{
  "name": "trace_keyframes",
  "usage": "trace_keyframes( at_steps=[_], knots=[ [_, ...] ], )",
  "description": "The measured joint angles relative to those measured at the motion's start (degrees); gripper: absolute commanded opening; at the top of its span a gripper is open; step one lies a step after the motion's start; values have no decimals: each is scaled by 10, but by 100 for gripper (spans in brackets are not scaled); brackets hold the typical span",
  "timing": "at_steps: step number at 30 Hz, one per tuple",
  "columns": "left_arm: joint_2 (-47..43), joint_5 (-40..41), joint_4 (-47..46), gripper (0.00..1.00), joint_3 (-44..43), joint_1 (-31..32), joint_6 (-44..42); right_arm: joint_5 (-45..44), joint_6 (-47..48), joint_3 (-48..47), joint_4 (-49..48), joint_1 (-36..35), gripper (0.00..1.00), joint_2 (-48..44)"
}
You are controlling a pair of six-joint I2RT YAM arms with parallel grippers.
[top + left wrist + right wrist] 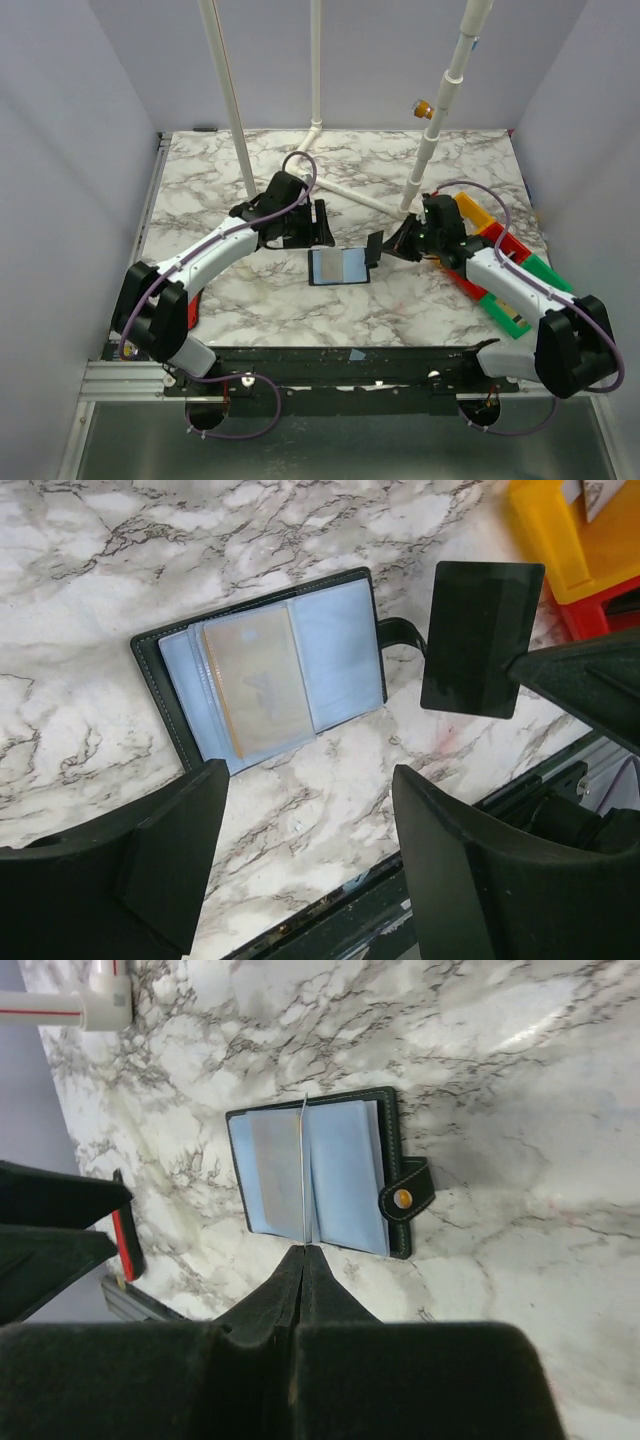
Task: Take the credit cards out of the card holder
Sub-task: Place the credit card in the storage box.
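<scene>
The black card holder (338,267) lies open on the marble table, bluish sleeves up, its snap tab (405,1198) on the right. A tan card (258,680) sits in a sleeve. My right gripper (388,245) is shut on a dark card (480,638) and holds it just right of and above the holder. In the right wrist view this card (303,1170) shows edge-on beyond the closed fingertips (303,1255). My left gripper (318,225) is open and empty, hovering behind the holder. Its fingers (170,850) frame bare marble in the left wrist view.
Yellow, red and green bins (505,262) stand at the right behind the right arm, and the yellow one (580,540) shows in the left wrist view. White pipe stands (430,130) rise at the back. The table's front rail (330,355) is close.
</scene>
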State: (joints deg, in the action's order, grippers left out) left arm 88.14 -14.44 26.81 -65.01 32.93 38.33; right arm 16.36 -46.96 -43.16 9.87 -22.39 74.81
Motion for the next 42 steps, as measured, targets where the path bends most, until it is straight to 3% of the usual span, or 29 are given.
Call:
trace_keyframes(
  at_steps=[9, 15, 28, 34, 42],
  knots=[
    [-102, -35, -15, 69, 79, -3, -8, -117, -14, -45, 142, 1, 1, -76],
    [-122, -56, -19, 69, 125, -3, -8, -198, -23, -98, 246, 24, 1, -104],
    [-130, -83, -33, 69, 131, -3, -8, -326, -3, -175, 433, 169, 1, -126],
    [-132, -87, -36, 69, 132, -3, -8, -341, 49, -178, 445, 288, 1, -88],
    [-137, -87, -38, 69, 134, -3, -8, -351, 85, -198, 416, 300, 1, -15]
  ],
)
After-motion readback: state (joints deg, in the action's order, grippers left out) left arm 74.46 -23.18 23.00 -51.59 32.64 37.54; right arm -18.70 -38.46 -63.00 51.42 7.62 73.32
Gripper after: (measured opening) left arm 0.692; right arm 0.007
